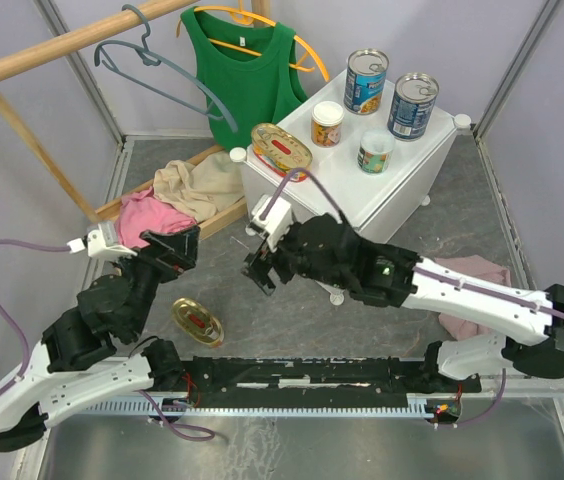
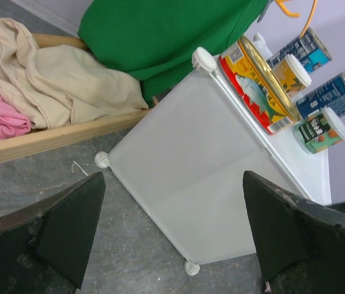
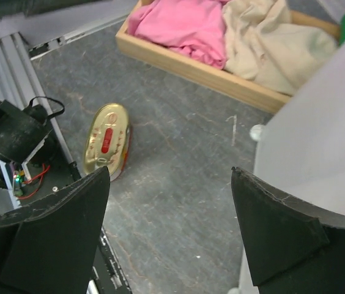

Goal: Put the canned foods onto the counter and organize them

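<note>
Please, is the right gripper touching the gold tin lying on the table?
Apart: the top view shows bare table between the right gripper and the gold tin.

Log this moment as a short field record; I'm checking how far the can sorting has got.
on counter: left tall can, right tall can, left small can, right small can, corner oval tin
off counter: loose oval tin, lying on the table
left claw: open, empty
right claw: open, empty
left to place: loose oval tin
</note>
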You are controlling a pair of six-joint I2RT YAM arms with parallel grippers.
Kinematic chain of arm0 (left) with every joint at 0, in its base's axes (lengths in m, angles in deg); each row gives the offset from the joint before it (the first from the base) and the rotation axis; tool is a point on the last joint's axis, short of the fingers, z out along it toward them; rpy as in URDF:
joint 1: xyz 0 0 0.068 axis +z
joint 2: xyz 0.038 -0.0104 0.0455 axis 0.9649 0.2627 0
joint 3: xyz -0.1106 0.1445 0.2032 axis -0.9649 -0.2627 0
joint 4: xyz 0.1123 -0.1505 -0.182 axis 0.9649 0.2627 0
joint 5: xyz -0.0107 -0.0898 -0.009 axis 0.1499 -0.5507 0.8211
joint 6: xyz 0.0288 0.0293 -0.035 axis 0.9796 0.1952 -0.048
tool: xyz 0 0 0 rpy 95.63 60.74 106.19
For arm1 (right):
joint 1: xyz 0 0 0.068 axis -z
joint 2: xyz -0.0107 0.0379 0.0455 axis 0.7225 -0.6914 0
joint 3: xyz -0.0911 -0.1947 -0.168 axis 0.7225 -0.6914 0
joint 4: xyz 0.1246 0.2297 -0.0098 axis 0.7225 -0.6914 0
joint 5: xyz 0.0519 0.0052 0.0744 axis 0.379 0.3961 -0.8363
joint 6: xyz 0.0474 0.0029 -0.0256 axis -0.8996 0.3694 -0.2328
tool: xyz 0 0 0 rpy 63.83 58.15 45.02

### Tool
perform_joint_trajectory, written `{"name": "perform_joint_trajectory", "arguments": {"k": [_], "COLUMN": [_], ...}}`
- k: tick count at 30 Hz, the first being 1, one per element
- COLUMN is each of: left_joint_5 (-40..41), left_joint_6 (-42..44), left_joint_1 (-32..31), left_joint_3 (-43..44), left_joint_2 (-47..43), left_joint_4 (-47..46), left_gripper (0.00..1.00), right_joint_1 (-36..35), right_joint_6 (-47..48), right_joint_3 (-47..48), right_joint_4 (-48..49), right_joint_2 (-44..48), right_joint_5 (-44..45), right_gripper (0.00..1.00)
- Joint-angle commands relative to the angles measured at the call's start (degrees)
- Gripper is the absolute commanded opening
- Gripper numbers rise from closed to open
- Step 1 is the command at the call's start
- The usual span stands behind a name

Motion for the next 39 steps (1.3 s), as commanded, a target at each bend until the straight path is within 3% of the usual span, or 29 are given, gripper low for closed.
{"name": "perform_joint_trajectory", "arguments": {"k": [1, 14, 27, 39], "left_joint_5": [4.23, 6.64, 6.17, 5.42], "left_joint_6": [3.44, 7.14, 9.26, 8.88], "left_joint_1": [-0.06, -0.07, -0.16, -0.16], "left_joint_3": [3.02, 4.45, 5.52, 5.37], "left_joint_2": [-1.55, -4.22, -4.36, -3.97], "left_joint_4": [-0.27, -2.06, -3.08, -3.37], "left_gripper": [0.99, 0.99, 0.99, 0.99], "right_joint_1": [-5.17, -14.12, -14.61, -14.6], "right_joint_6": [-2.13, -8.01, -11.82, -14.29], "right_joint_3": [-0.7, -1.03, 3.95, 5.97], "right_joint_4": [4.83, 12.58, 15.48, 18.05], "right_joint_2": [-3.77, -19.73, -33.92, -40.31], "right_joint_5": [6.21, 12.18, 8.85, 6.77], "right_gripper": [0.88, 0.88, 0.94, 0.95]}}
